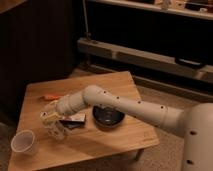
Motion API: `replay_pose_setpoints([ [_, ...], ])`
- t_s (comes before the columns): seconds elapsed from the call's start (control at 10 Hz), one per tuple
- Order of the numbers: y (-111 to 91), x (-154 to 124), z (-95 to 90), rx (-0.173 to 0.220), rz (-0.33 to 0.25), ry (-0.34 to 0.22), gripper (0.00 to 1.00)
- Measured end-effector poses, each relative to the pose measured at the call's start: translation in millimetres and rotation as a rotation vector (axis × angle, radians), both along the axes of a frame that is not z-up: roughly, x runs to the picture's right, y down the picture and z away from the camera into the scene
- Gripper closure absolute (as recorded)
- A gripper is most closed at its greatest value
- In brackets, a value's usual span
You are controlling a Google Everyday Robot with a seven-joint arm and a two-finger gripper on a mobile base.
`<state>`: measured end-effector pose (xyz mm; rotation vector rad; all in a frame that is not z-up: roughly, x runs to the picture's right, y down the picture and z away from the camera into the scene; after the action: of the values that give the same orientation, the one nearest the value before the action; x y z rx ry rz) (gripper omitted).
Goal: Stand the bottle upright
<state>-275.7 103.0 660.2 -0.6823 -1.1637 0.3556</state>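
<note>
cream-white and grey, the tool (pixel 51 121) sits well above the front left part of the surface (pixel 105 145), at the end of the pale arm (pixel 130 106) that reaches in from the lower right. whether its fingers are apart or together i cannot tell; they merge with the pale thing beneath them. that pale thing is the bottle (pixel 55 130), right at the tool and partly covered by it, on the surface near the front left. it looks tilted rather than flat, but its exact pose is hard to read, and i cannot tell whether the tool is clamped on it or only touching it.

just right of the tool, and behind the bottle, a flat dark box (pixel 75 120) with a red and white label lies on the surface, partly under the arm. further right, a dark round bowl (pixel 108 118) sits under the arm's long white link. left of the bottle and apart from it, a white cup (pixel 24 142) stands upright near the front left corner. behind the tool, toward the far left edge, a thin orange thing (pixel 50 96) lies flat on the wood.

beyond the surface, a long pale shelf rail (pixel 145 56) runs across the dark background.
</note>
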Motion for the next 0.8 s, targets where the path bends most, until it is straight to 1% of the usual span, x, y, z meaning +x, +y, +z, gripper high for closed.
replay_pose_setpoints([
  [0.5,-1.2,4.7,-1.5,0.008,0.012,-0.006,0.53],
  [0.6,-2.0,7.3,-3.2,0.007,0.013,-0.008,0.47],
  [0.8,-4.5,11.8,-7.4,0.009,0.011,-0.010,0.32],
])
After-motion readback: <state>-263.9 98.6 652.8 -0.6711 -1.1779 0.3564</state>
